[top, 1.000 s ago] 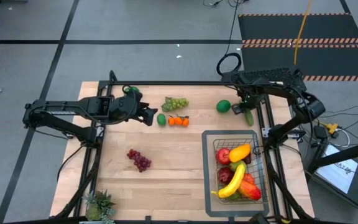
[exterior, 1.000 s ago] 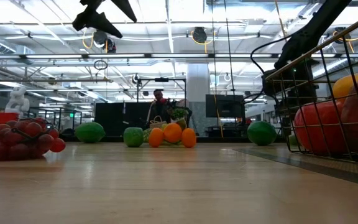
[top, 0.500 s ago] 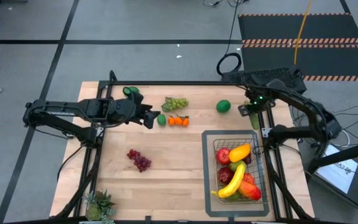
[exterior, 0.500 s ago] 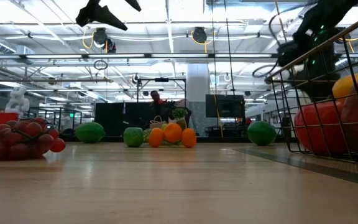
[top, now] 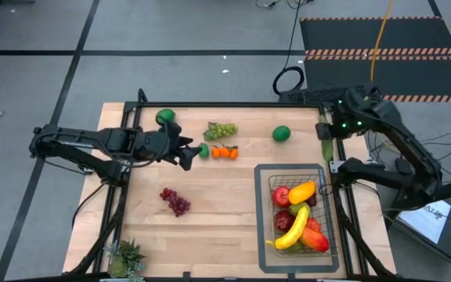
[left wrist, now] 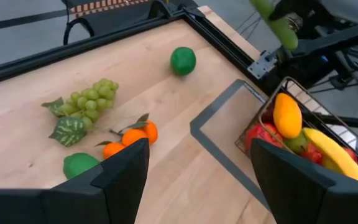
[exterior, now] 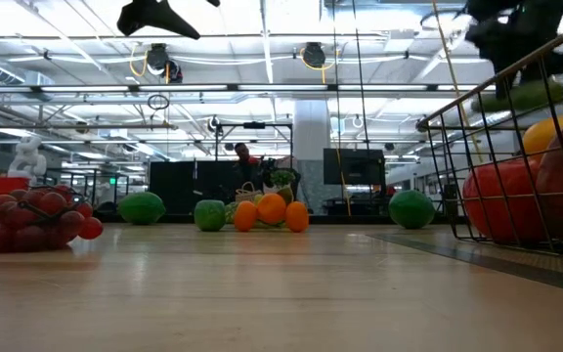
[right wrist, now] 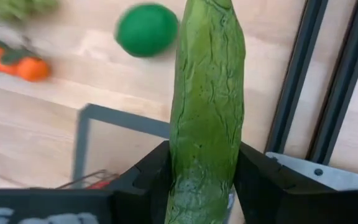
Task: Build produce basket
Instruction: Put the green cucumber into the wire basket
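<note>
Got the cucumber (right wrist: pixel 207 106) off the table, right tool (top: pixel 326 135) clamped on it, lifting it higher; left tool (top: pixel 192 155) open, empty.

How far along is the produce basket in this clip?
Partly filled: the basket already holds a banana, a mango and red fruit. In hand: the right gripper grips the cucumber, raised near the basket. Left on the table: green grapes, oranges, three round green fruits and red grapes. The left gripper hovers open by the oranges.
</note>
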